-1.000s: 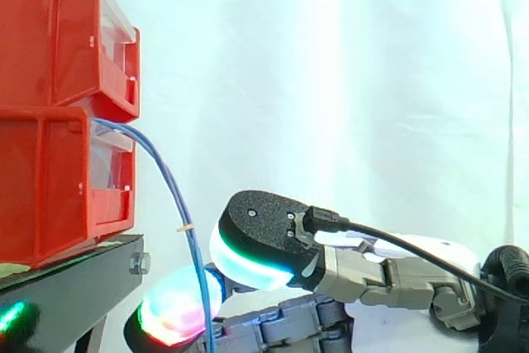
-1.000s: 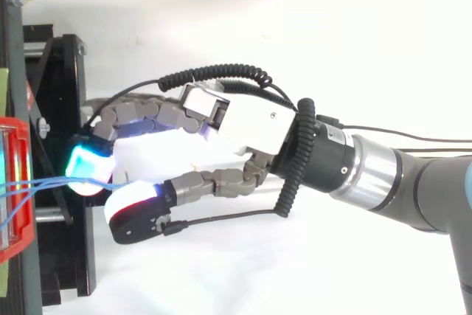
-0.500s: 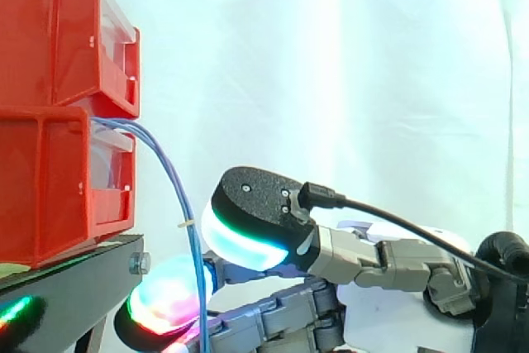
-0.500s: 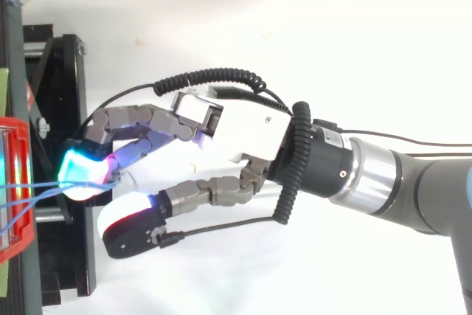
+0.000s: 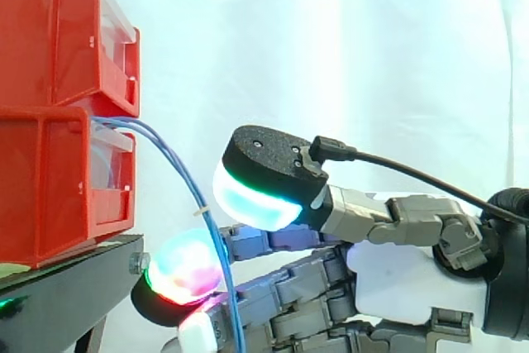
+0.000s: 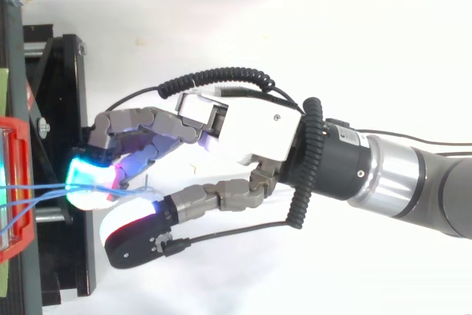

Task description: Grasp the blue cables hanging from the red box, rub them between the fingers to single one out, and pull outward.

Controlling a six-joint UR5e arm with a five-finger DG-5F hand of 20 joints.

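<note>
Two or three thin blue cables (image 5: pixel 203 217) come out of the lower red bin (image 5: pixel 58 179) and arc down to the right, bound by a small pale tie. My hand (image 5: pixel 388 279) comes in from the right with its fingers curled round them. The cables pass in front of a glowing red-green fingertip (image 5: pixel 186 274) and the fingers behind it. The thumb pad (image 5: pixel 256 196), lit cyan, hovers just above and right of the cables. From above, the cables (image 6: pixel 125 192) run from the red bin (image 6: pixel 16 182) across the lit fingertips (image 6: pixel 92 182) toward the thumb.
A second red bin (image 5: pixel 58 35) is stacked on the lower one. Both rest on a black stand (image 5: pixel 74 279) whose edge lies just left of the fingers. A white curtain hangs behind.
The hand has risen and drawn back slightly to the right. The cables' bend has been pulled outward, away from the bin, and they now reach further across the fingers.
</note>
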